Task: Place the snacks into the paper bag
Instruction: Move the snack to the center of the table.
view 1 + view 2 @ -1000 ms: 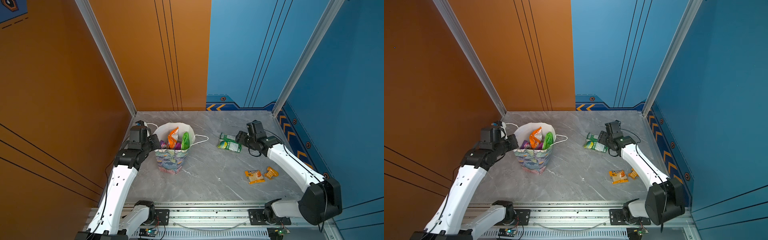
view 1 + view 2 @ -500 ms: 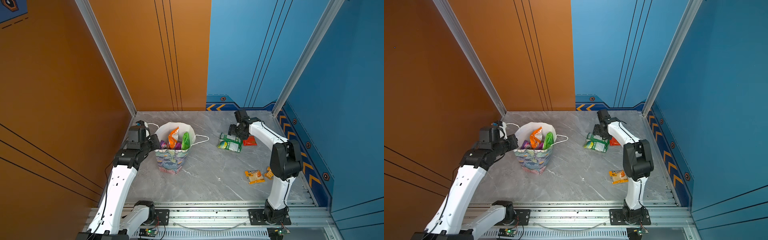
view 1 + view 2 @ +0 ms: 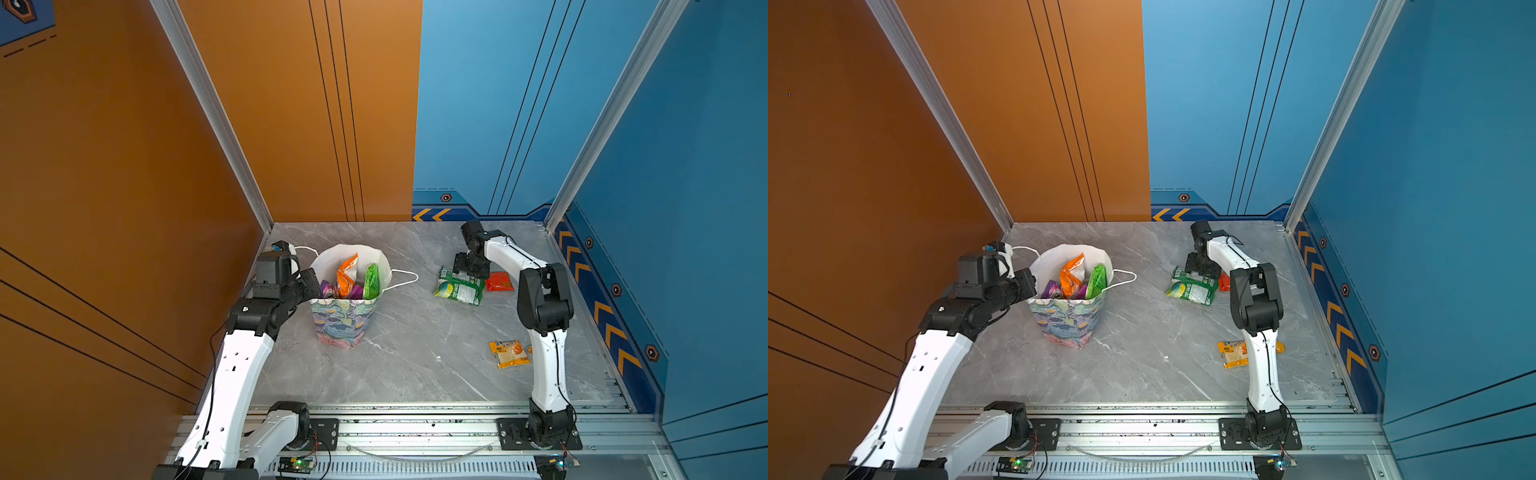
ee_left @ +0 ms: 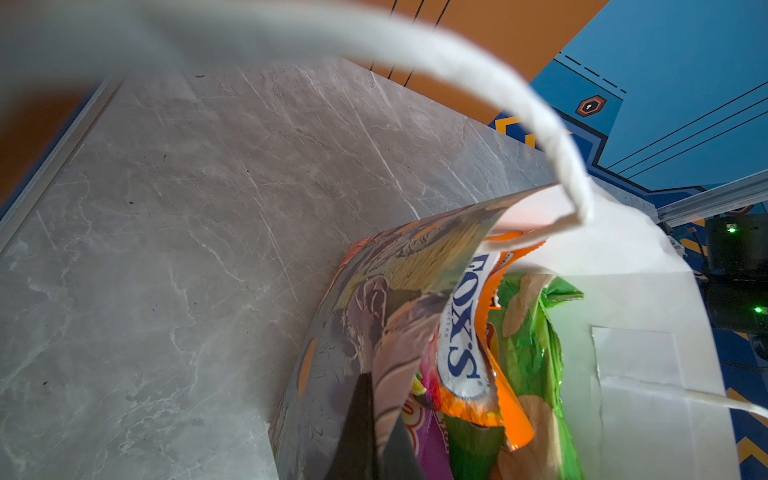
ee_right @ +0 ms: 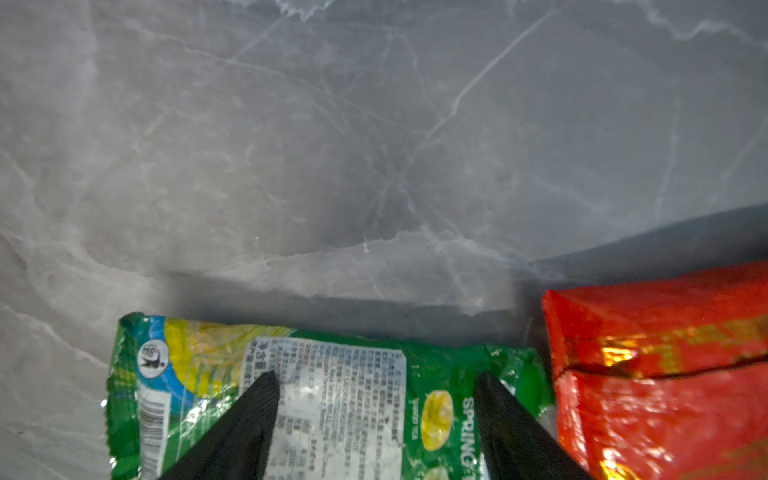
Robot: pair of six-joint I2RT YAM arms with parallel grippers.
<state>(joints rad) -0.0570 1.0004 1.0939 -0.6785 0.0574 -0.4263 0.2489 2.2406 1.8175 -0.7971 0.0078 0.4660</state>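
Now, top views: paper bag (image 3: 345, 320) upright on desk (image 3: 415, 365), robot's left side; left claw (image 3: 313, 286) at its rim. Orange packet (image 3: 347, 276), green packet (image 3: 371, 282), purple packet (image 3: 326, 287) stand inside. Right claw (image 3: 469, 270) low over green-white packet (image 3: 459, 289); red packet (image 3: 498, 281) just beside it; yellow-orange packet (image 3: 509, 353) well apart, by right arm.

Left wrist: left claw (image 4: 380, 399) pinched together on paper bag (image 4: 374, 311) wall, one finger outside, one inside. White cord handle (image 4: 540, 124) arcs overhead.

Right wrist: right claw (image 5: 376, 376) spread apart, tips over green-white packet (image 5: 332, 395), nothing gripped. Red packet (image 5: 656, 365) alongside.
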